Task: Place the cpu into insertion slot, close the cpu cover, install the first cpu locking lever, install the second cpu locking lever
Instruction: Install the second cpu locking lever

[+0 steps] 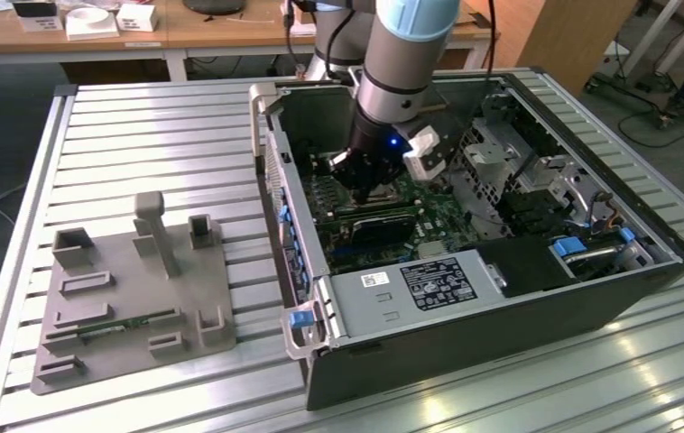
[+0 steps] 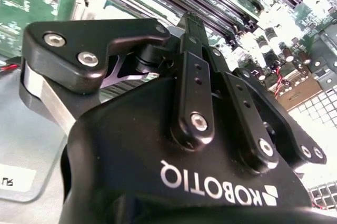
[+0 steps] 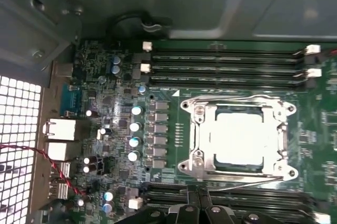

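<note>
In the first wrist view the cpu [image 3: 239, 137] lies flat in the insertion slot [image 3: 185, 166], its pale metal top showing. The cpu cover [image 3: 202, 139] is down around it as a silvery frame. A thin wire locking lever [image 3: 247, 184] runs along the socket side nearest my gripper [image 3: 197, 211]. The gripper's black fingertips sit together just off that side, with nothing visible between them. In the exterior view the gripper [image 1: 364, 191] reaches down into the open computer case [image 1: 463, 361] above the green board. In the second wrist view the gripper [image 2: 190, 23] is shut.
Long black memory slots [image 3: 226, 68] flank the socket on the far side, and more [image 3: 258, 200] lie beside the fingertips. Red wires [image 3: 58, 168] cross near the perforated case wall. A grey fixture [image 1: 132, 289] stands on the slatted table at the exterior view's left.
</note>
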`<act>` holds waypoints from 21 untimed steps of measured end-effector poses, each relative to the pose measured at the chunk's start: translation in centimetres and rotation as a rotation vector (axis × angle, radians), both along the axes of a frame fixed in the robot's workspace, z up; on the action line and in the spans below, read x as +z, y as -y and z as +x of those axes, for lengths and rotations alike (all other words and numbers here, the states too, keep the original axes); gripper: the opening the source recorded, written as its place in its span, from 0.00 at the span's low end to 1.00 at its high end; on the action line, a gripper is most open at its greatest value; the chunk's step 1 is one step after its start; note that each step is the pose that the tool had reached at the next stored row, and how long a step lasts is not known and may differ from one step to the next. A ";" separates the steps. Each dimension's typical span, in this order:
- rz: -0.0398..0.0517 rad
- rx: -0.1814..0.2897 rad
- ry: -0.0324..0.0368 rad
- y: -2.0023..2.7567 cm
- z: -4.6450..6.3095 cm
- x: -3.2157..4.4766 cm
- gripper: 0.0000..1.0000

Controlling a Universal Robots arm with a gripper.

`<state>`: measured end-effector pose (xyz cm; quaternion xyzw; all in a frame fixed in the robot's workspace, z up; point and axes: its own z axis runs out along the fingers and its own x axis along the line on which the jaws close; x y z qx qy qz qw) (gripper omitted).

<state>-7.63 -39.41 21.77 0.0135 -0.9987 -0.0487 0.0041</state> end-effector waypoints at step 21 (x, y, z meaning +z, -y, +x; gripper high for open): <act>0.0096 0.000 0.0003 0.00 -0.4 -1.22 0.10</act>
